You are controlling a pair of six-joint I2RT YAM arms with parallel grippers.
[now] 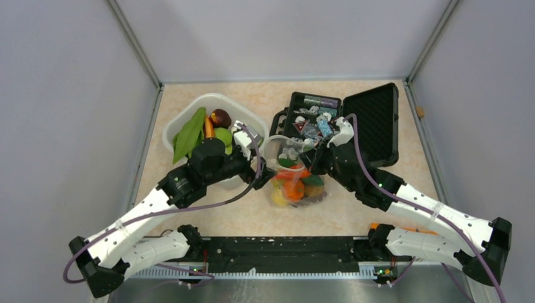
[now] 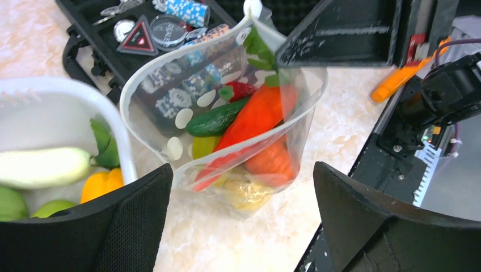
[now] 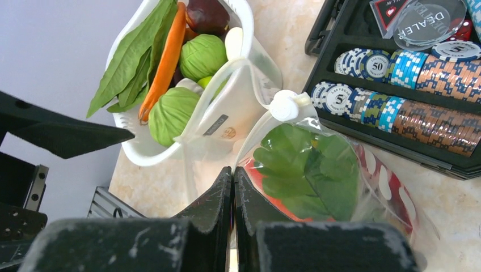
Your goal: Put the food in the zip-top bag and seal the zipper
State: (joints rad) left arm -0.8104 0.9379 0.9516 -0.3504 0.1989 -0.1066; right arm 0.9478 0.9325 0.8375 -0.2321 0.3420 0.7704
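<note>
The clear dotted zip-top bag (image 1: 291, 180) stands between my grippers with its mouth open upward. It holds a red pepper (image 2: 258, 116), a cucumber (image 2: 215, 120), a tangerine (image 2: 272, 161), a lemon (image 2: 249, 192) and green leaves (image 3: 306, 164). My right gripper (image 3: 233, 170) is shut on the bag's mouth edge, on the zipper (image 3: 249, 139), near a white slider (image 3: 283, 105). In the top view the right gripper (image 1: 315, 159) is at the bag's right rim. My left gripper (image 2: 243, 170) is wide open and empty, just left of the bag (image 1: 264, 173). The zipper rim (image 2: 170, 54) is apart.
The white basket (image 1: 249, 117) at back left holds long green leaves (image 1: 189, 132), a carrot (image 3: 164, 62), green balls (image 3: 201, 56), a yellow pepper (image 2: 99, 184) and a pale vegetable (image 2: 45, 167). The open black case (image 1: 378, 120) with poker chips (image 3: 397, 73) stands behind the bag. An orange item (image 2: 397, 82) lies by the right arm's base.
</note>
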